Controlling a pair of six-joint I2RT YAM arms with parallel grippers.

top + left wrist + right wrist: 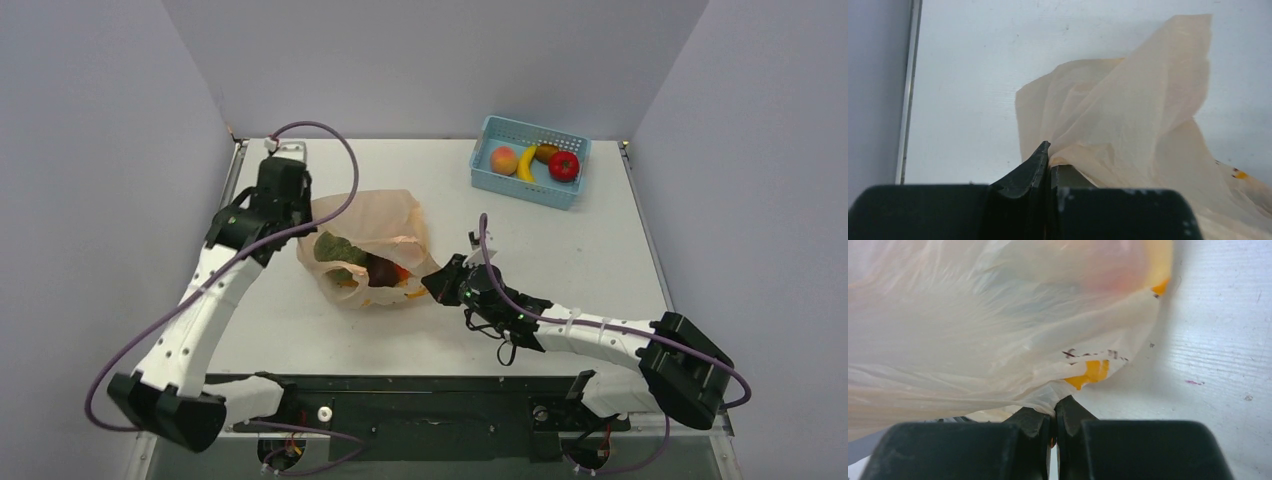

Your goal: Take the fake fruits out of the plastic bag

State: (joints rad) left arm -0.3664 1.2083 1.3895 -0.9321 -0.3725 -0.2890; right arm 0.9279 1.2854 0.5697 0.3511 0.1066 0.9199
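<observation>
The pale-orange plastic bag point(375, 225) lies on the table left of centre, its film crumpled. Through it I see fake fruits: a dull-green melon point(338, 248), a dark maroon plum point(383, 270) and a red-orange patch beside the plum. My left gripper point(300, 226) is shut on the bag's far-left edge; in the left wrist view the film point(1128, 115) rises from the closed gripper point(1049, 157). My right gripper point(433, 283) is shut on the bag's near-right corner. In the right wrist view the gripper point(1054, 407) pinches the film point(973, 340) just below the orange printed mark point(1090, 372).
A light-blue basket point(573, 195) stands at the back right. It holds a peach-coloured fruit point(504, 160), a yellow banana point(526, 164), a shiny red fruit point(564, 166) and a brownish one. Grey walls close in the table on three sides.
</observation>
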